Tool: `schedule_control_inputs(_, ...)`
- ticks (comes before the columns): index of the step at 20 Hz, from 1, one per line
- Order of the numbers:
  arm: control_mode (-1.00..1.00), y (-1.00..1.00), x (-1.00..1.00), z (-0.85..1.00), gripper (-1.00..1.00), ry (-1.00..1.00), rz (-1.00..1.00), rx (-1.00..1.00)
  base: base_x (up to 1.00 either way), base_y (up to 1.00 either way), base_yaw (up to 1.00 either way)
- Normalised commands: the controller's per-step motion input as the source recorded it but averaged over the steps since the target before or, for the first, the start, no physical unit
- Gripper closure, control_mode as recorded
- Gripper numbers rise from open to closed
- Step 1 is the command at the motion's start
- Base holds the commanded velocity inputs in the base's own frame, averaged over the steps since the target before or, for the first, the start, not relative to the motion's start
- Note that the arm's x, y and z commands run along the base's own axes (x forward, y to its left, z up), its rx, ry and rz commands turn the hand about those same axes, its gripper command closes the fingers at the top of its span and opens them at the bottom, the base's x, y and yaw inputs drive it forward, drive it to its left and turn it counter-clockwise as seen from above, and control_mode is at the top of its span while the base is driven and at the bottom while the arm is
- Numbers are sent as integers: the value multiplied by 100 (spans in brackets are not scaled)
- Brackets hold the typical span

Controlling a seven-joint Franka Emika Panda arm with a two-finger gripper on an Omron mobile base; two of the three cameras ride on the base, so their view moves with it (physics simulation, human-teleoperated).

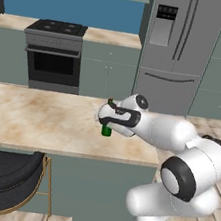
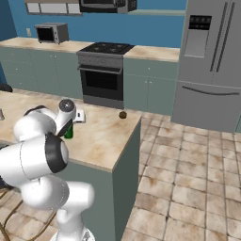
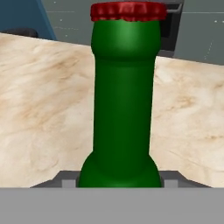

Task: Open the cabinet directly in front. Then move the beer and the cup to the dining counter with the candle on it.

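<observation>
On the dining counter [image 1: 40, 121], the beer [image 3: 124, 100] stands upright, gripped between the jaws.

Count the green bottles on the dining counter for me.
1. The beer bottle stands upright on the dining counter, near its right end, at the robot's hand. Others could be hidden behind the arm.

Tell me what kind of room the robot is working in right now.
A home kitchen, rendered. A black stove sits between grey-green cabinets, a steel fridge stands beside it, and a toaster oven rests on the back worktop. The beer stands on the dining counter.
</observation>
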Motion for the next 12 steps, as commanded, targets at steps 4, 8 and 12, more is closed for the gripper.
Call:
schedule_control_inputs(4,-100,5,2,-21,100,2,0,0,0,0,0)
schedule_control_inputs(8,-100,5,3,-24,100,1,0,0,0,0,0)
schedule_control_inputs(12,-100,6,3,-22,100,0,0,0,0,0,0)
